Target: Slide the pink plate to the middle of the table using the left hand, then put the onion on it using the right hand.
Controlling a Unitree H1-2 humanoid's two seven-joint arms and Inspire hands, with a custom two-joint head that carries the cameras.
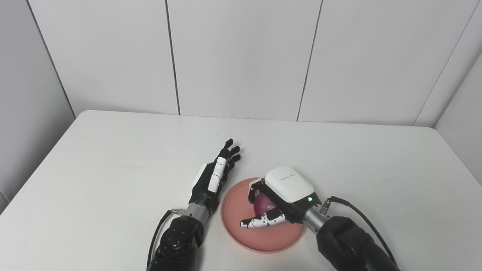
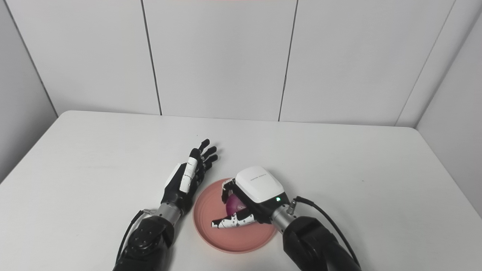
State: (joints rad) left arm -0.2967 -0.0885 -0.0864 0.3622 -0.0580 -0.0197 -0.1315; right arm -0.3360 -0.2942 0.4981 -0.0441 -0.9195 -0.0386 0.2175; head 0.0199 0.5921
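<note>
My right hand is cupping the onion over the pink plate while my left hand is lying flat beside it.

On my side of the link, the black-and-white fingers (image 1: 260, 223) of the right hand (image 1: 280, 199) are curling around the round purple-red onion (image 1: 263, 205), with the thumb lying under it and the white shell of the hand's back covering it from above. I cannot tell whether the onion is touching the round, shallow pink plate (image 1: 233, 222) beneath it. The plate is sitting near the front middle of the white table (image 1: 113, 158). The left hand (image 1: 214, 177) is resting just beside the plate's left rim, its black fingers stretched out straight and slightly spread, holding nothing.
</note>
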